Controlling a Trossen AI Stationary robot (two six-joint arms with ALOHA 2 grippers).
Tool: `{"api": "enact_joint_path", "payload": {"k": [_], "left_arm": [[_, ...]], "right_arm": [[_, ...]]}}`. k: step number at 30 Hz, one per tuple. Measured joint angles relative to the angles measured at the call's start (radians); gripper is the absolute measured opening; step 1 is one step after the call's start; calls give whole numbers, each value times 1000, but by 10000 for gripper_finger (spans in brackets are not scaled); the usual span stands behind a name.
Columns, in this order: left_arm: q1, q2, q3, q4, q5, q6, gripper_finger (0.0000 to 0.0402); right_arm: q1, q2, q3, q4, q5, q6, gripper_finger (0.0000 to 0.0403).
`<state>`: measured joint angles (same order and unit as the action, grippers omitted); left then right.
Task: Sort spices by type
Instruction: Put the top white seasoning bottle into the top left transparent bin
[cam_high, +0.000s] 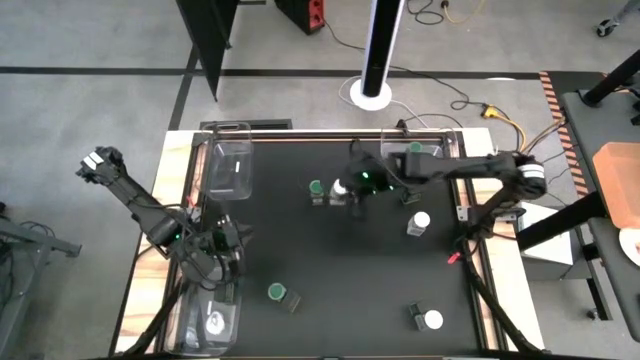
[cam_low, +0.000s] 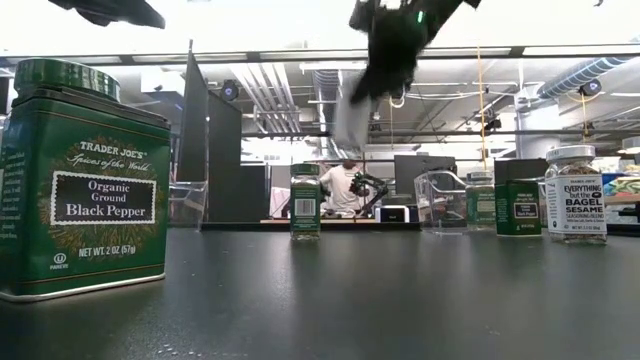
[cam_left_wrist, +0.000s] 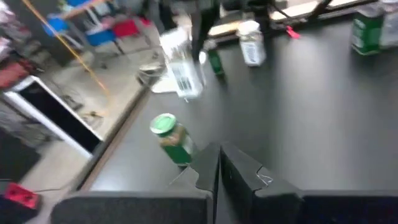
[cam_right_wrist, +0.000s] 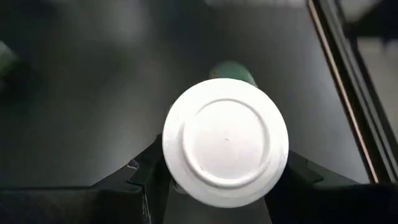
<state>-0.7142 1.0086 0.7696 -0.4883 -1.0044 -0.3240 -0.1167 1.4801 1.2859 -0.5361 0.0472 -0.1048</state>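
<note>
right pincer: clamped on small round white-lidded spice jar
step: carrying it
next: likely set beside other white-lidded jars

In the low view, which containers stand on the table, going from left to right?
Black pepper tin → small green jar → clear tray → green tin → bagel sesame jar. The white-lidded jar in the right pincer hangs above the table, so it is left out.
</note>
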Motion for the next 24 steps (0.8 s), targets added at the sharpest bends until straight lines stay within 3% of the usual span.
{"api": "enact_joint_path", "payload": {"k": [5, 10, 14, 20, 24], "left_arm": [[47, 24, 0, 52, 60, 8, 11], [70, 44, 0, 146, 159, 78, 71], [73, 72, 0, 214, 141, 120, 134], [100, 136, 0, 251, 8, 138, 215], [149, 177, 0, 270, 33, 146, 243]], "right_arm": [[146, -40, -27, 156, 110, -36, 189], [225, -8, -32, 287, 162, -107, 189], [241, 35, -32, 400, 165, -159, 189], [243, 107, -15, 452, 167, -211, 189], [244, 148, 17, 464, 183, -244, 189]]}}
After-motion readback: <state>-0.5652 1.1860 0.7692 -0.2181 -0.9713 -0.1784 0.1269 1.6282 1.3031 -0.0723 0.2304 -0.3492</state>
